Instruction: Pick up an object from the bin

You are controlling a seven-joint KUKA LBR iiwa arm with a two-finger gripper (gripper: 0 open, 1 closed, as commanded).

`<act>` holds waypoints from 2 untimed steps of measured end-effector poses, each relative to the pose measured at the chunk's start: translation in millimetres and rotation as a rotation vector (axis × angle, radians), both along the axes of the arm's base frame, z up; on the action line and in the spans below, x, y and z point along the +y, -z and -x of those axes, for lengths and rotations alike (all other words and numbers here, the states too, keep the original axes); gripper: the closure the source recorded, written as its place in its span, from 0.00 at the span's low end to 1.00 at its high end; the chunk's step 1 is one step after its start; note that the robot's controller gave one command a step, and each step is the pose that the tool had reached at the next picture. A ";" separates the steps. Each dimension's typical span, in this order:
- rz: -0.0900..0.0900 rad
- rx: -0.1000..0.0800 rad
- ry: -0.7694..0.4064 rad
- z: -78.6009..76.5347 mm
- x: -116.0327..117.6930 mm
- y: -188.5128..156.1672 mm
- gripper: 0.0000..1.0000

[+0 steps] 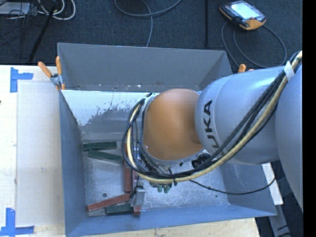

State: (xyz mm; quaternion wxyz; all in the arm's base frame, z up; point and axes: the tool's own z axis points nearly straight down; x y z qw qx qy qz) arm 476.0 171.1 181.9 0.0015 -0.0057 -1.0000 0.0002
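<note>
My gripper (138,197) reaches down under the arm's orange cover into the bin's front middle. It sits at the right end of a reddish-brown flat stick (108,203) that lies slanted along the front wall. A dark green stick (118,210) lies just below that one, and its right end is also by the gripper. A second brown stick (128,179) stands nearly upright in the view, just left of the gripper. The arm hides whatever lies right under the gripper.
Two more dark green sticks (99,145) (105,156) lie side by side farther back on the left of the bin floor. The arm and its cables cover the middle and right of the bin.
</note>
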 end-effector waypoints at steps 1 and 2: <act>0.000 0.000 0.001 0.0 0.0 0.0 1.00; 0.000 0.000 0.001 0.0 0.1 0.0 1.00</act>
